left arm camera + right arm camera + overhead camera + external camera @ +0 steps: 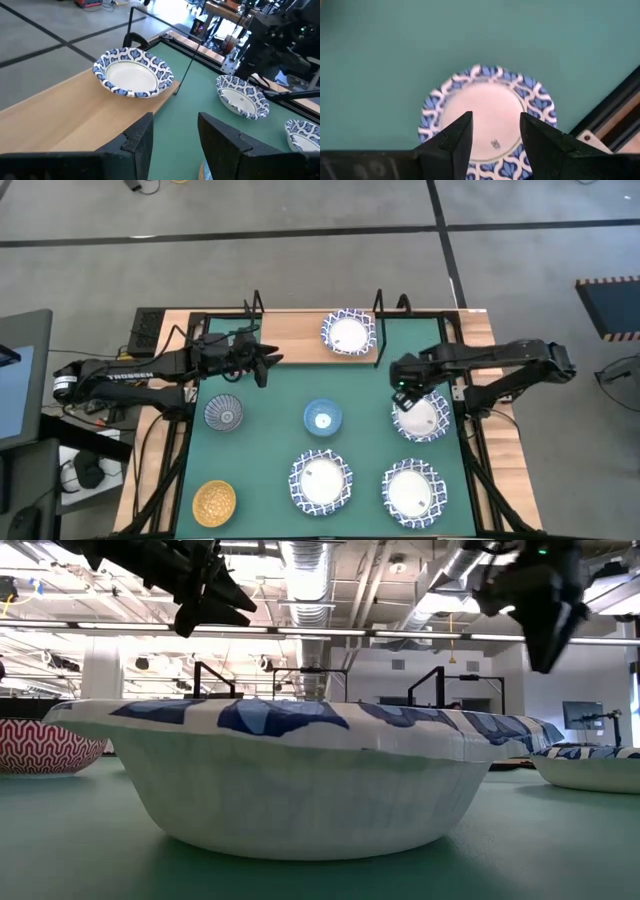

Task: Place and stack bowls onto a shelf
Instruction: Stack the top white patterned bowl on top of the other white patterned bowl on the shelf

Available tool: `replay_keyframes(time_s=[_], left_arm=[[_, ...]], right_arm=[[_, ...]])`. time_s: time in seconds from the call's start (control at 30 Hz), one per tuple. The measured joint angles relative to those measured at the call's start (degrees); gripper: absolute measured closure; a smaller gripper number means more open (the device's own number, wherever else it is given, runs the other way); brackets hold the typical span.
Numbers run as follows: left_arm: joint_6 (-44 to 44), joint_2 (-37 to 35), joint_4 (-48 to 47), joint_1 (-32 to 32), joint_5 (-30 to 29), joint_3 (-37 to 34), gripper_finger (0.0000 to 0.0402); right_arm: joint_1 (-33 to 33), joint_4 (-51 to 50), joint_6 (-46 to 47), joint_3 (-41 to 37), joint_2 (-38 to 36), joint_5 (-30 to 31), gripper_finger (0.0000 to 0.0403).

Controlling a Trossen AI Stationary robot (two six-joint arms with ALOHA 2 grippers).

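A white bowl with a blue lattice rim (348, 332) (132, 75) stands on the light-wood shelf (290, 335) at the table's far edge. Three more white bowls rest on the green mat (420, 420) (320, 482) (412, 490), along with the grey-blue patterned (224, 413), light blue (322, 418) and golden-yellow (214, 502) bowls. A red zigzag bowl wall (45, 745) shows in the low view. My left gripper (270, 362) (175, 122) hovers open at the shelf's near edge. My right gripper (403, 390) (496, 122) hangs open above the right white bowl (487, 115), pointing down.
Black wire frame posts (378, 305) (256, 305) rise from the shelf beside the bowl on it. The shelf's left part is bare wood (65, 115). A black rail (615, 112) borders the mat on the right. Open mat lies between the bowls (270, 395).
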Motion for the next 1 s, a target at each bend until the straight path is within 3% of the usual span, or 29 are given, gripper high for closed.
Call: replay_keyframes(time_s=[0.27,0.43,0.67,1.0], left_arm=[[-1.10,0.00,0.01,-0.08,0.01,0.00,0.0262],[-1.99,0.00,-0.07,-1.26,-0.40,0.00,0.0262],[-2.12,0.00,-0.29,-2.29,-1.63,0.00,0.0262],[-2.16,0.00,-0.29,-2.29,-1.67,0.00,0.0262]], right_arm=[[-0.10,-1.10,-1.71,-11.97,-4.39,-4.78,0.0214],[-0.41,0.11,2.59,-18.38,-4.13,-6.03,0.0214],[-4.20,1.15,7.85,-17.57,-3.10,1.83,0.0214],[-15.70,4.14,-15.89,-17.45,-3.12,1.79,0.0214]])
